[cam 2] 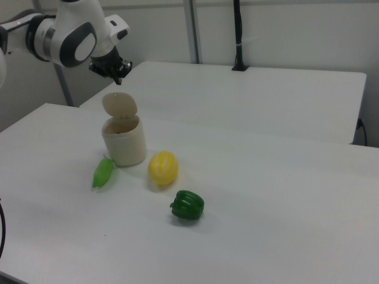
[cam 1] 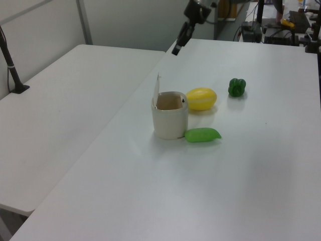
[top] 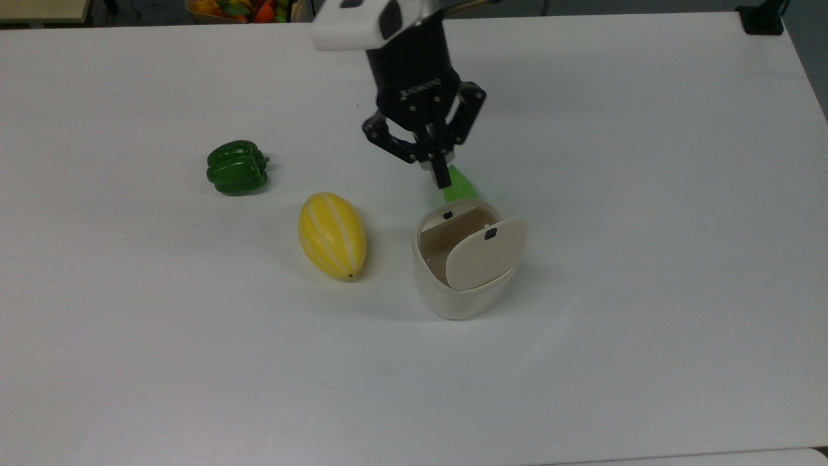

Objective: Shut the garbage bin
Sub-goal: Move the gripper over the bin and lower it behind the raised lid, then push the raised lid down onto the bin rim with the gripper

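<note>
The garbage bin (top: 453, 298) is a cream-white tub standing mid-table. Its beige lid (top: 484, 254) is swung up, with a small black mark near the free edge, and the inside is bare. In the left view the bin (cam 1: 170, 120) has its lid (cam 1: 156, 85) upright on the left view's left. The right view shows the bin (cam 2: 124, 142) and its lid (cam 2: 119, 105) raised. My gripper (top: 441, 175) hangs in the air just beyond the bin's far rim, fingers together and holding nothing. It sits above the lid in the left view (cam 1: 176, 50) and the right view (cam 2: 119, 80).
A light green pod (top: 460, 186) lies against the bin's far side, partly under the gripper. A yellow melon (top: 332, 234) and a green bell pepper (top: 237, 167) lie toward the top view's left. A fruit basket (top: 239, 9) sits past the far edge. A second table (cam 1: 55, 110) adjoins.
</note>
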Controlling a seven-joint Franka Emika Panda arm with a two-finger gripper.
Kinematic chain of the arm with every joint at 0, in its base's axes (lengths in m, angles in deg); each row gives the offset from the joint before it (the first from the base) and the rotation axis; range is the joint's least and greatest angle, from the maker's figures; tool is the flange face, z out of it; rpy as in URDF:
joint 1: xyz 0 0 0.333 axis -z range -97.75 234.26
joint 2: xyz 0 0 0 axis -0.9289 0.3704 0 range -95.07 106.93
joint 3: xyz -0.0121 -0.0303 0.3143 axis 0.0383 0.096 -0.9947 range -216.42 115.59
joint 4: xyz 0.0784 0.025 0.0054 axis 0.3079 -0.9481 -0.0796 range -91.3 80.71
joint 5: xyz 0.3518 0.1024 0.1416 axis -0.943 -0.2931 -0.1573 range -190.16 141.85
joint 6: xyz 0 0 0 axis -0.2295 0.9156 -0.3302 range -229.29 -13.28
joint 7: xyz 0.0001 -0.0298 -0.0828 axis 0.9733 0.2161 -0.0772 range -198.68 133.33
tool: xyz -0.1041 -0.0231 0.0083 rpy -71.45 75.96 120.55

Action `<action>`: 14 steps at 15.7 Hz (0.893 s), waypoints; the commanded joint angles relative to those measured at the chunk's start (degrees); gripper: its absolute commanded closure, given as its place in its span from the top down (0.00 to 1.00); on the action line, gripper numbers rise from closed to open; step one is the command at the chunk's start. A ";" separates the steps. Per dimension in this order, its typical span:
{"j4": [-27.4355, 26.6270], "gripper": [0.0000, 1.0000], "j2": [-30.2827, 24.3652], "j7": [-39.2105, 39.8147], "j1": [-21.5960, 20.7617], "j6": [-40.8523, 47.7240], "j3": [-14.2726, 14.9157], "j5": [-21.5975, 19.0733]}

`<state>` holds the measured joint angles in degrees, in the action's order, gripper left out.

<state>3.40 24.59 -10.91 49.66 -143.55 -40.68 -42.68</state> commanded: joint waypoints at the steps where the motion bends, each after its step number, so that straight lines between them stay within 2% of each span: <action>1: -0.08 0.03 2.17 -1.46 -1.97 -8.44 0.55 0.24; 5: 0.01 0.04 5.33 -1.90 -3.46 -15.39 0.55 0.16; 14: -0.08 0.05 7.09 -2.07 -4.87 -15.32 0.46 0.33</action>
<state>3.44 31.25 -11.80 45.74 -158.14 -40.70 -42.67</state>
